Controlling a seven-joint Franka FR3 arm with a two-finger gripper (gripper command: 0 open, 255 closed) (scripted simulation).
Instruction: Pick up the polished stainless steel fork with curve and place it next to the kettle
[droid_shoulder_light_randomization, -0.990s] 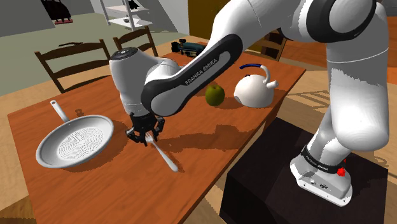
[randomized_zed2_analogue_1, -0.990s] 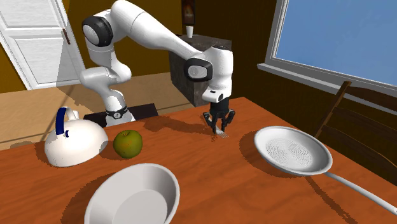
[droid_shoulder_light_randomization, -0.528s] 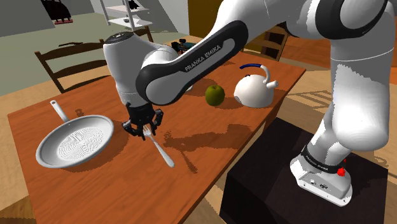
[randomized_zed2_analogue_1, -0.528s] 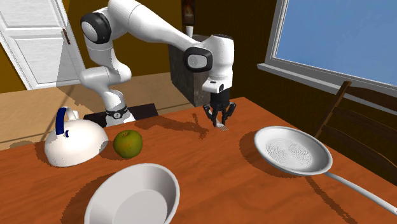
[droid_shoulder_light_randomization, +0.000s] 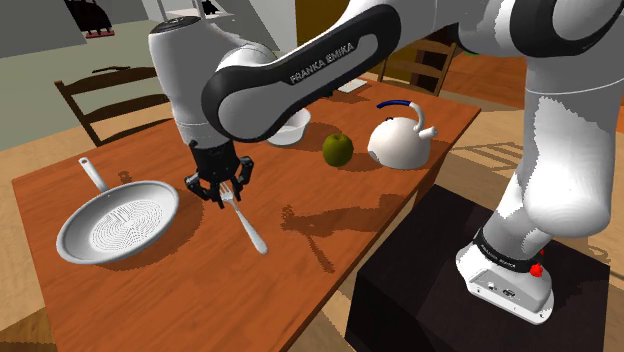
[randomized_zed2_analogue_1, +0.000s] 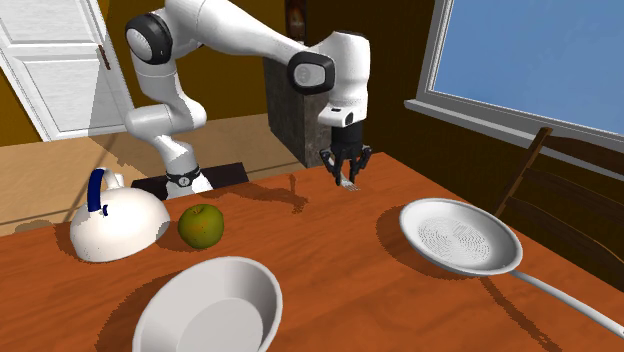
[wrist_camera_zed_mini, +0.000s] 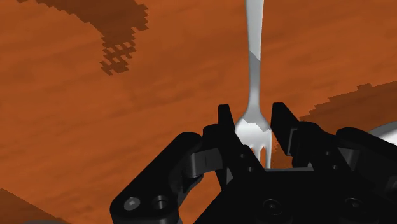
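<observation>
Currently, item one: the gripper (droid_shoulder_light_randomization: 222, 190) is clasping the fork (droid_shoulder_light_randomization: 245, 222) at its tine end, its black fingers (wrist_camera_zed_mini: 224, 124) pressing on either side of the fork's head. The fork is hanging above the middle of the table (droid_shoulder_light_randomization: 150, 290), its handle slanting down and away from the gripper, its shadow falling apart from it on the wood. Item two: the kettle (droid_shoulder_light_randomization: 400, 142), white with a blue handle, is sitting near the table's corner at the shoulder view's right, well apart from the fork. Item three: a green apple (droid_shoulder_light_randomization: 337, 149) is resting just beside the kettle. Item four: a pan (droid_shoulder_light_randomization: 118, 222) is lying near the edge at the shoulder view's left. Item five: a white bowl (randomized_zed2_analogue_1: 210, 310) is standing well in from the table's edges, beyond the apple.
</observation>
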